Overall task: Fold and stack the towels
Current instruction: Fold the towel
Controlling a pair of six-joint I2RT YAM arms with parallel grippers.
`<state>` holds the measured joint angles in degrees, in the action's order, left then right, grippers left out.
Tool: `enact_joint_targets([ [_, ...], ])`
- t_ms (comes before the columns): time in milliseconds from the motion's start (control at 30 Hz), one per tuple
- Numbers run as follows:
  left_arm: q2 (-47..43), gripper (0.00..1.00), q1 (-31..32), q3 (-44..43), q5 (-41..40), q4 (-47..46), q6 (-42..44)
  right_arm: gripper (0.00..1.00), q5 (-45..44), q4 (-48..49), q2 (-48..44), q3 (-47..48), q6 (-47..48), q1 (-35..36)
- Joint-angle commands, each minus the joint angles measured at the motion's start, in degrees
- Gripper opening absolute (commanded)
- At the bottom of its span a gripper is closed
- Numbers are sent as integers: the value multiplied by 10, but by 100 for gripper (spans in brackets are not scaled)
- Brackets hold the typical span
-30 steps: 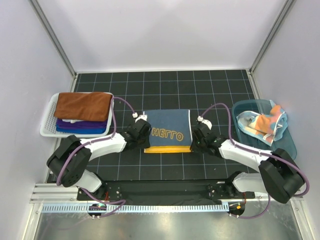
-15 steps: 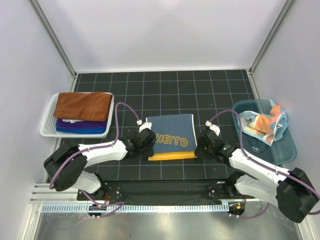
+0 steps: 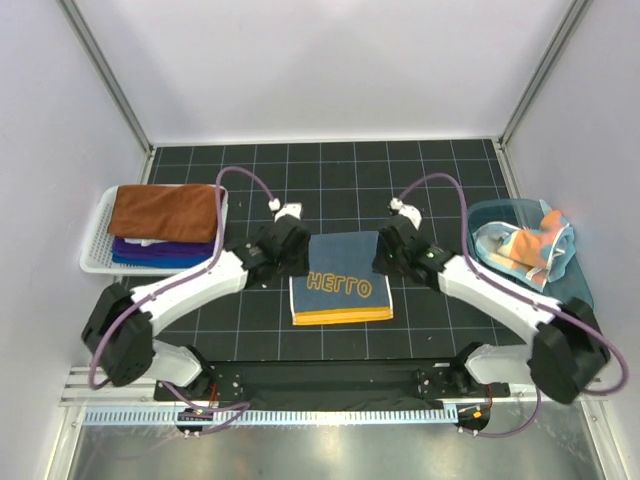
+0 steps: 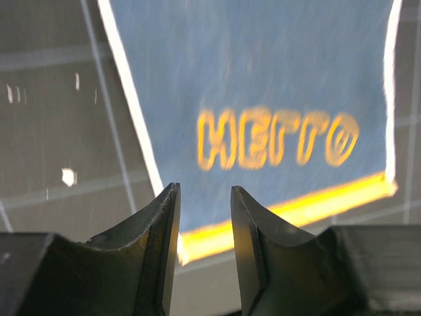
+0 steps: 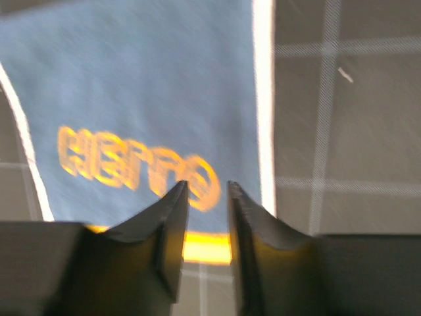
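A navy towel with yellow "HELLO" lettering and a yellow near edge lies flat on the black grid mat. It also shows in the left wrist view and the right wrist view. My left gripper hovers over its far left corner, jaws open and empty. My right gripper hovers over its far right corner, jaws slightly open and empty. Folded towels are stacked in the basket, rust brown on top of purple and blue ones.
The white slatted basket stands at the left edge of the mat. A teal tub at the right holds crumpled light blue, orange and white towels. White walls enclose the mat on three sides.
Both grippers slid the navy towel slightly toward the near edge, let go of its near corners, then rose and moved back over its far corners. The basket and tub are unchanged.
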<state>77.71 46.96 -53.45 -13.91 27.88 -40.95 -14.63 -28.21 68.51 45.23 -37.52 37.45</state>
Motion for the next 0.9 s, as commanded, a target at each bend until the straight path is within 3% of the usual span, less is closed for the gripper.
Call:
enact_joint_targets([
  [0, 73, 39, -45, -69, 32, -25, 51, 34, 35, 82, 80, 68, 34, -4],
  [67, 110, 38, -65, -111, 65, -49, 62, 24, 73, 100, 147, 119, 49, -11],
  [267, 240, 36, -114, -203, 117, -74, 111, 14, 205, 195, 273, 205, 42, -59],
  [500, 325, 35, -144, -257, 167, -92, 131, 11, 263, 261, 372, 236, 21, -84],
  [867, 368, 35, -154, -268, 149, -85, 144, 8, 283, 354, 423, 181, -15, -123],
])
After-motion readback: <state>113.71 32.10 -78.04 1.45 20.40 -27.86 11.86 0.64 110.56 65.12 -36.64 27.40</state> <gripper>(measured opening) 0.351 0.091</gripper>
